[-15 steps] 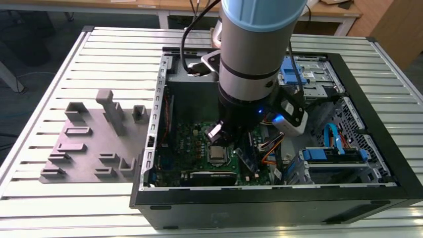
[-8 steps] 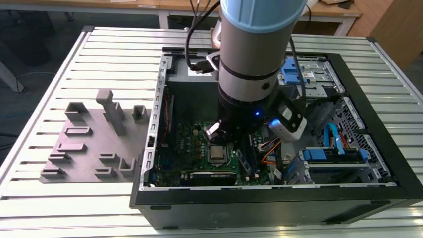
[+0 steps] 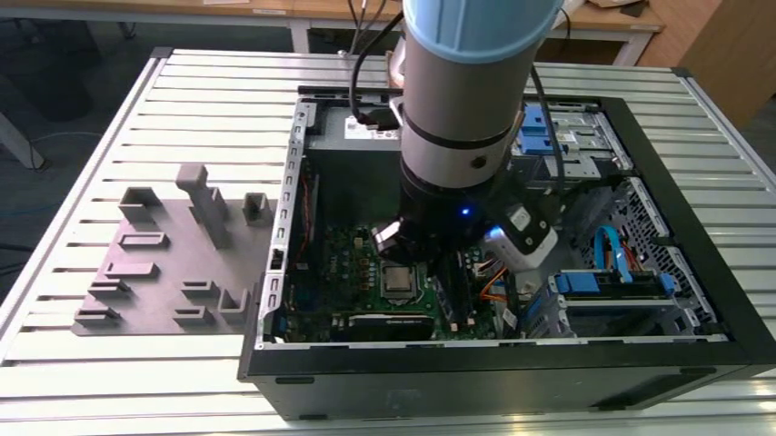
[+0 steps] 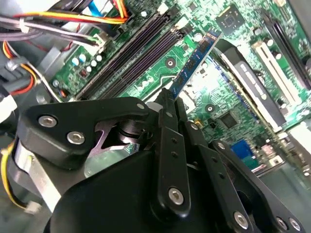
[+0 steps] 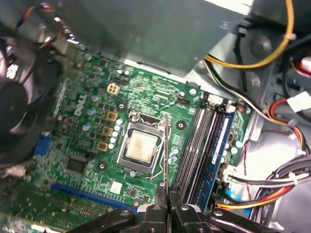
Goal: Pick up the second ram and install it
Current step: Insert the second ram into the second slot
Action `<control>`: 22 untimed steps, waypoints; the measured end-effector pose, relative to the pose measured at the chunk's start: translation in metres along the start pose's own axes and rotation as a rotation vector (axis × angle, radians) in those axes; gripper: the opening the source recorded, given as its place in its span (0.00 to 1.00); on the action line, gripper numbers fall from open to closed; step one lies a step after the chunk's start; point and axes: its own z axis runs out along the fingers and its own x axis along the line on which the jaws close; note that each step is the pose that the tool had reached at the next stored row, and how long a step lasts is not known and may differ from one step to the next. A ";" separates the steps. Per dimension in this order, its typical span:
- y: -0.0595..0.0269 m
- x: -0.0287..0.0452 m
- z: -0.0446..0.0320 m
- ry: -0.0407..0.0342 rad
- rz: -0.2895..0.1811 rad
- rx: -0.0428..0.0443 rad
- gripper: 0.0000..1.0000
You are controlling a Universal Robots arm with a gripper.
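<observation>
Slatted desk [image 3: 218, 91] carries an open computer case [image 3: 679, 272]. Inside it, the gripper [image 5: 166, 206] is clenched on the second ram [image 5: 166, 150], edge-on above the motherboard [image 5: 87, 126], near the memory slots [image 5: 194, 141]. Installing seems in hand; it calls for lining up over a free slot.

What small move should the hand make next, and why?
Probably shift sideways toward the empty memory slots. In the first wrist view the hand is shut on the second ram, held edge-on and seemingly lined up with the edge of the CPU socket, not a slot.

One arm [image 3: 467, 91], one case [image 3: 485, 371], one motherboard [image 5: 87, 121], one processor [image 5: 140, 146], one tray [image 3: 170, 263], one second ram [image 4: 193, 63].
</observation>
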 end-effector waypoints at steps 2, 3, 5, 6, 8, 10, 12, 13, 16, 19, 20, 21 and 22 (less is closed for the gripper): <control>0.0000 0.0000 0.0006 -0.0004 0.037 0.0021 0.11; 0.0000 0.0000 0.0009 -0.0006 0.054 0.0032 0.11; 0.0000 0.0001 0.0014 -0.0010 0.092 0.0053 0.11; 0.0000 0.0001 0.0016 -0.0012 0.110 0.0064 0.11; 0.0000 0.0001 0.0019 -0.0015 0.143 0.0084 0.11; 0.0001 0.0001 0.0023 -0.0019 0.172 0.0099 0.11; 0.0004 -0.0001 0.0028 -0.0021 0.193 0.0111 0.11; 0.0011 -0.0011 0.0029 -0.0021 0.197 0.0115 0.11; 0.0053 -0.0039 0.0035 -0.0023 0.199 0.0115 0.11; 0.0087 -0.0062 0.0049 -0.0023 0.202 0.0113 0.11; 0.0092 -0.0072 0.0054 -0.0022 0.205 0.0115 0.11; 0.0096 -0.0081 0.0059 -0.0023 0.210 0.0118 0.11; 0.0099 -0.0088 0.0063 -0.0024 0.216 0.0121 0.11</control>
